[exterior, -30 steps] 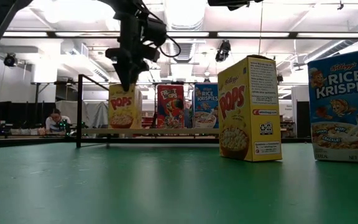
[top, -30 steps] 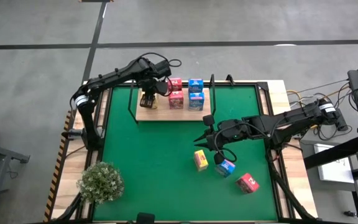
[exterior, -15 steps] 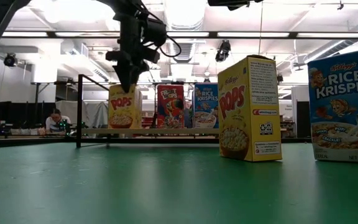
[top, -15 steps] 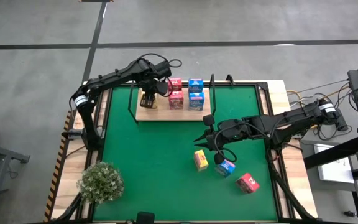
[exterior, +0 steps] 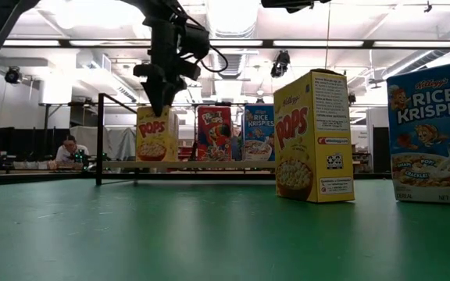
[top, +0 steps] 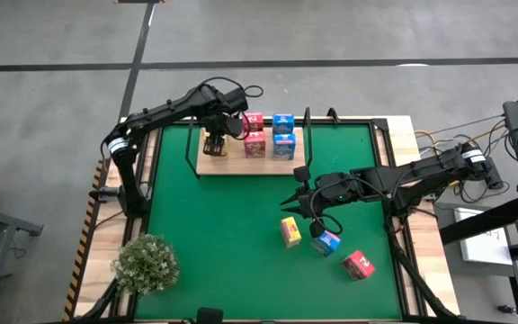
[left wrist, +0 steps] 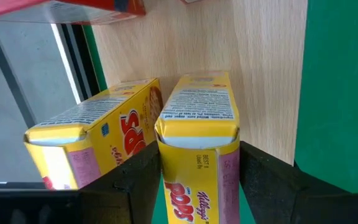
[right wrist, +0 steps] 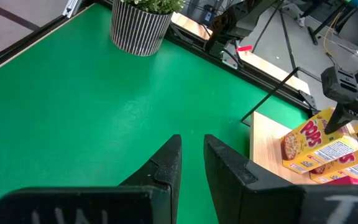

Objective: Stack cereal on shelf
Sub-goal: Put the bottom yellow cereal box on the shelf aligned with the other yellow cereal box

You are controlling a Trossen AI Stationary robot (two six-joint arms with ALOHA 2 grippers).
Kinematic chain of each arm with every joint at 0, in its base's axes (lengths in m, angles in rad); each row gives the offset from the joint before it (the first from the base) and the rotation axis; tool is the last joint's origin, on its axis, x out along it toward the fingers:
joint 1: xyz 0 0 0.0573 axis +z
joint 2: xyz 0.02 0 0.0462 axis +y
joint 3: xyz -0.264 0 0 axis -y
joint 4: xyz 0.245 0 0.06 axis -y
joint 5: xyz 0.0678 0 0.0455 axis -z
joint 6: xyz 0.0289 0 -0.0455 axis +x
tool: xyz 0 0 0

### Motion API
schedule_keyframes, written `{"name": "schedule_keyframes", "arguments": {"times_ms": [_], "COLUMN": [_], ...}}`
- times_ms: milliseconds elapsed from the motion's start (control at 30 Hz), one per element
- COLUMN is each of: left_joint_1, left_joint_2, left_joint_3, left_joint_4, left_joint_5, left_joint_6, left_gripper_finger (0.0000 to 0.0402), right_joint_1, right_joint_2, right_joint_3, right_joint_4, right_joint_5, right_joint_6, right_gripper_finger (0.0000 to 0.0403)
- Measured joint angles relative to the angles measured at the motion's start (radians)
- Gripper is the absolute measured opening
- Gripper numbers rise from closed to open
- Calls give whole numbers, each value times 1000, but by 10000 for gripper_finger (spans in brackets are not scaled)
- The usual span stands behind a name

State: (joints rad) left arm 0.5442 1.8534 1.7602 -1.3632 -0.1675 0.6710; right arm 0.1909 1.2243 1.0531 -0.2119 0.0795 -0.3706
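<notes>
- A worktop [top: 403,135] covered by a green mat [top: 232,225] is seen in a large lit hall; a potted plant [top: 146,262] stands at one corner of the mat.
- The left gripper [top: 216,137] is positioned over the near-left end of the shelf [top: 241,165]. In the left wrist view its fingers [left wrist: 135,180] are spread around an upright yellow carton [left wrist: 197,134], one finger on each broad side; whether the pads press the carton cannot be told.
- A second yellow carton [left wrist: 95,143] stands upright just beside the gripped one on the shelf.
- Two pink-red cartons [top: 254,135] and two blue cartons [top: 283,137] are stacked further along the shelf.
- The right gripper [top: 298,203] hovers above the mat near the centre, its fingers [right wrist: 166,165] nearly pressed together with a narrow gap, holding nothing.
- Three cartons remain on the mat: a loose yellow carton [top: 290,231], a loose blue carton [top: 326,241] and a loose pink-red carton [top: 359,265].
- Handling judgement: the cartons are likely light, thin-walled cardboard, stiff at the edges but easily dented and toppled. A light grip across the two broad faces, near the top, is recommended.
</notes>
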Motion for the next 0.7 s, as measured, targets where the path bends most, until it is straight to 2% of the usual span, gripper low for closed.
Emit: {"name": "schedule_keyframes", "arguments": {"times_ms": [433,700], "left_joint_1": [-17,-112], "left_joint_2": [-2,-20], "left_joint_3": [89,174], "left_joint_4": [-69,-151], "left_joint_5": [1,1], "left_joint_6": [-47,-193], "left_gripper_finger": [185,185], "right_joint_1": [-2,-4], "right_joint_2": [-5,-11], "right_joint_3": [0,0], "right_joint_4": [8,8], "right_joint_5": [0,1], "right_joint_6": [-8,12], "right_gripper_finger": [59,59]}}
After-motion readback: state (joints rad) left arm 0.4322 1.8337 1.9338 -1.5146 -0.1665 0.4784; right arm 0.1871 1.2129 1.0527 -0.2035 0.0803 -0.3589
